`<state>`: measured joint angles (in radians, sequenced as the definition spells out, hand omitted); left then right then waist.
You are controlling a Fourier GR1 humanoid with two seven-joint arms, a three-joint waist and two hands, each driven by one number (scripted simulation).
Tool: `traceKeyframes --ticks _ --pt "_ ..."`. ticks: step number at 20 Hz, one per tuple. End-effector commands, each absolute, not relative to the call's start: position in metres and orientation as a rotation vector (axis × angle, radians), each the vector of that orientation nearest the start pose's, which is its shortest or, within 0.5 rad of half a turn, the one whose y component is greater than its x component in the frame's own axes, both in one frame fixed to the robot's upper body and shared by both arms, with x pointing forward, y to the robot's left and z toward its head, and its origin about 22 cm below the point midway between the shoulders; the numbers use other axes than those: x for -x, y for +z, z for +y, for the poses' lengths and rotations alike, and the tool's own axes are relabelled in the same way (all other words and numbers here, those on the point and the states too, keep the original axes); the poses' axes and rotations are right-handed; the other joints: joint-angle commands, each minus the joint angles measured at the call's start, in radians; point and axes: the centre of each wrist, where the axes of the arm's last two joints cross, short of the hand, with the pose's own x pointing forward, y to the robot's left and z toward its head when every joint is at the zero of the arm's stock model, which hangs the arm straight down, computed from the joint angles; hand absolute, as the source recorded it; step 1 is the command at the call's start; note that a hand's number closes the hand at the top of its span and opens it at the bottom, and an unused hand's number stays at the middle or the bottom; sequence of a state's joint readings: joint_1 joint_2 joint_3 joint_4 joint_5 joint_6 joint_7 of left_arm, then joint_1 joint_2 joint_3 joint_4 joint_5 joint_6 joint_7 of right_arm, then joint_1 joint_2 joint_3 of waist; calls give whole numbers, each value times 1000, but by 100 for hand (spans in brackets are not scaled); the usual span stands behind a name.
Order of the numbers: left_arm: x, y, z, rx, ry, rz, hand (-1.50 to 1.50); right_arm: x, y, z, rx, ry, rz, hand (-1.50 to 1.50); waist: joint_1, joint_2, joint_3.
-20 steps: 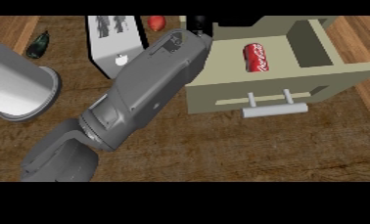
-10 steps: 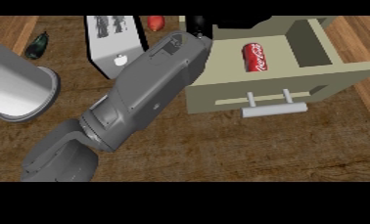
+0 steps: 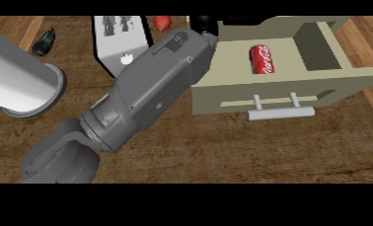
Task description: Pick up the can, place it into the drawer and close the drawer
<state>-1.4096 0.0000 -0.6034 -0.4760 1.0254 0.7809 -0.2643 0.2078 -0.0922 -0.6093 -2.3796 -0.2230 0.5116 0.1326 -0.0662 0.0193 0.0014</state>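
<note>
While the can (image 3: 264,59) lies on its side inside the open drawer (image 3: 270,89), you can see it plainly: red, with white script along its length and a pale end cap, one end toward the drawer's back and the other toward the front wall, sitting left of the drawer's middle on the bare floor. The drawer is pulled out near the worktop's (image 3: 241,151) right edge, its front showing a slot and a pale bar handle (image 3: 280,113) on two posts. A big grey forearm (image 3: 149,89) comes up from the lower left and slants to the drawer's back left corner, and only a sliver of black hand (image 3: 204,22) peeks out past its end, so whether that hand is clenched or released I cannot tell; nothing is visibly in it. Compared with half a second ago, the forearm has barely shifted and the can lies where it did. By the left edge stands a large grey cylinder (image 3: 25,84), a dark thing (image 3: 44,42) lies at the far left corner, and a white box (image 3: 120,40) and a small red thing (image 3: 162,21) sit along the far edge.
</note>
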Motion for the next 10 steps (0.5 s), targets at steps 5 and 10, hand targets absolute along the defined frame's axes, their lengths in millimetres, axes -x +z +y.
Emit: traceKeyframes --ticks 5,10 --pt "-413 196 -30 -7 130 -1765 -150 -144 177 -310 490 507 -2028 -150 29 -3 0" --pt "-413 194 -27 55 149 -1726 -150 -170 174 -284 609 629 -1978 -150 69 -10 -1"
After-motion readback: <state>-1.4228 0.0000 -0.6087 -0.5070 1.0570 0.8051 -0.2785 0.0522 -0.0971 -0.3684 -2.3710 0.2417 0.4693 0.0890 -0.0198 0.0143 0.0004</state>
